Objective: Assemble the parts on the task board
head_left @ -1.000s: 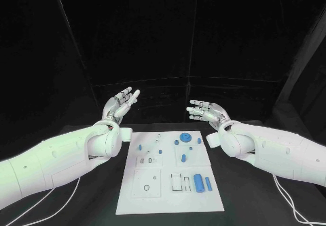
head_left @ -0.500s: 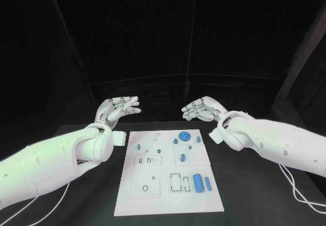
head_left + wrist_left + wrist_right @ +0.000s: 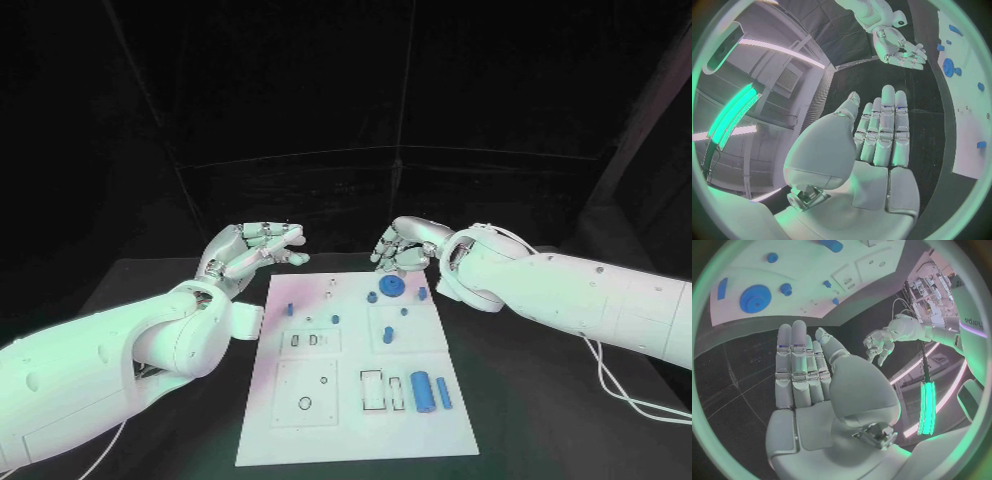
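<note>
- White task board (image 3: 361, 400) lying lengthwise in the lower centre of the head view on a black table (image 3: 548, 420); could slide if pushed from the far edge, since nothing visibly clamps it.
- Left hand (image 3: 253, 247) at left of centre, just beyond the board's far left corner, empty, fingers extended side by side with the thumb apart; could clip the board corner when descending.
- Right hand (image 3: 407, 243) at centre, above the board's far edge, empty, fingers loosely curled, close to the gear; could knock small parts while reaching in.
- Both hands near each other at the far edge; risk of collision if moved inward together.
- Blue gear (image 3: 391, 286) near the board's far edge, right of centre; likely to tip or skid under a glancing touch.
- Blue cylinder (image 3: 423, 390) in the board's lower right part, beside a slimmer blue bar (image 3: 443, 393); round, so prone to rolling off if nudged.
- Small blue pegs (image 3: 287, 309) scattered over the upper board; easy to fumble, being tiny.
</note>
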